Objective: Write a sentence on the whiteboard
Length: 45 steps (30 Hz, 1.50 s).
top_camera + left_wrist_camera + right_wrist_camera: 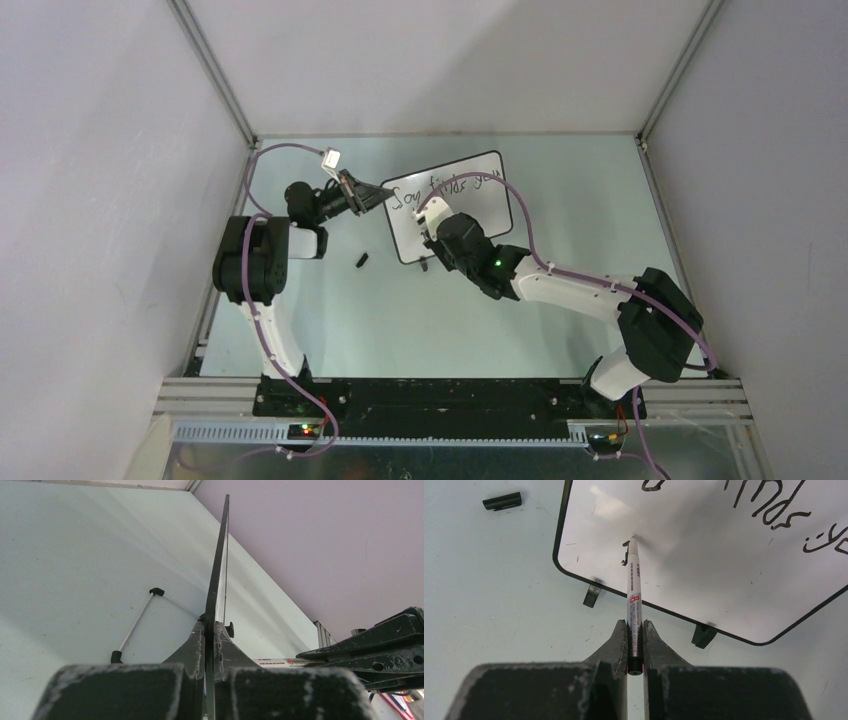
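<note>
1. Top external view: the whiteboard (452, 210) sits on the bench (400, 320) near the far middle, between my two arms, with the sentence (440, 187) in black along its upper part, beginning "Joy finds".
2. My left pincer (383, 193) is at the board's left edge. In the left wrist view both fingers are clenched on that edge, and the board shows edge-on as a thin dark blade rising between them.
3. My right pincer (432, 234) hangs over the board's lower left part.
4. In the right wrist view this pincer is grasping a marker pen (633, 597) by its back end, fingers tight on both sides of the barrel.
5. The pen's tip touches the white surface below the written words, with a short black stroke just beside it.
6. Two small black feet (592, 594) stick out from the board's near edge.
7. A small black cap (362, 260) lies on the bench just left of the board, apart from it.
</note>
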Tool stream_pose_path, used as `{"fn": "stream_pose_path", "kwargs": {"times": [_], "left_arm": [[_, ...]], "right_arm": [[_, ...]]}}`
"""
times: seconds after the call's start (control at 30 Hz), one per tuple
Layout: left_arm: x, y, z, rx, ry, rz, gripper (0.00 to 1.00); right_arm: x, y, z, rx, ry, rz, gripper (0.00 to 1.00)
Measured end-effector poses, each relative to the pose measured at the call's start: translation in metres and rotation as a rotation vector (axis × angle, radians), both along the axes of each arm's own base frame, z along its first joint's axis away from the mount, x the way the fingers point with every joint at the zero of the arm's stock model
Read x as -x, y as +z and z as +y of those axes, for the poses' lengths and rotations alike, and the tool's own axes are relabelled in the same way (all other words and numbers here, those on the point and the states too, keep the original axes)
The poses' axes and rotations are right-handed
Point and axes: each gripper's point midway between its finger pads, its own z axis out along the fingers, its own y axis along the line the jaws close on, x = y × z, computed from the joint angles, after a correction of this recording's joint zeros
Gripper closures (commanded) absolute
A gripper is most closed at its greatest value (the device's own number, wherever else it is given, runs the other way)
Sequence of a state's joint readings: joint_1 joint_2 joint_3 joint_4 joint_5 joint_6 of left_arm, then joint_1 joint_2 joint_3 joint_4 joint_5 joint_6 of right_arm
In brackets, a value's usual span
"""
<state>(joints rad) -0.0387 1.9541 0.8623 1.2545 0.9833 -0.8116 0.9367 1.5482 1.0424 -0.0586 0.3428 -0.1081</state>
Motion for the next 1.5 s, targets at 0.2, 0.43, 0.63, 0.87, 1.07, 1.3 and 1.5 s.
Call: {"fn": "stream_pose_path", "kwargs": {"times": [0.2, 0.43, 0.63, 0.87, 1.07, 1.3, 1.5], "left_arm": [[0.0, 0.0, 0.0, 0.0, 0.0, 0.0, 1.0], [0.0, 0.0, 0.0, 0.0, 0.0, 0.0, 1.0], [0.0, 0.0, 0.0, 0.0, 0.0, 0.0, 1.0], [0.0, 0.0, 0.0, 0.0, 0.0, 0.0, 1.0], [0.0, 0.0, 0.0, 0.0, 0.001, 0.0, 1.0], [0.0, 0.0, 0.0, 0.0, 0.001, 0.0, 1.0], [0.0, 0.0, 0.0, 0.0, 0.001, 0.0, 1.0]], "right_arm": [[-0.001, 0.0, 0.003, 0.004, 0.003, 0.002, 1.0], [0.001, -0.006, 0.001, 0.026, 0.004, 0.019, 1.0], [0.002, -0.008, 0.0, 0.032, 0.004, 0.023, 1.0], [0.001, -0.009, 0.002, 0.038, 0.005, 0.027, 1.0], [0.0, -0.01, 0.003, 0.039, 0.005, 0.027, 1.0], [-0.001, -0.009, 0.004, 0.038, 0.003, 0.027, 1.0], [-0.001, -0.009, 0.003, 0.035, -0.002, 0.031, 1.0]]}}
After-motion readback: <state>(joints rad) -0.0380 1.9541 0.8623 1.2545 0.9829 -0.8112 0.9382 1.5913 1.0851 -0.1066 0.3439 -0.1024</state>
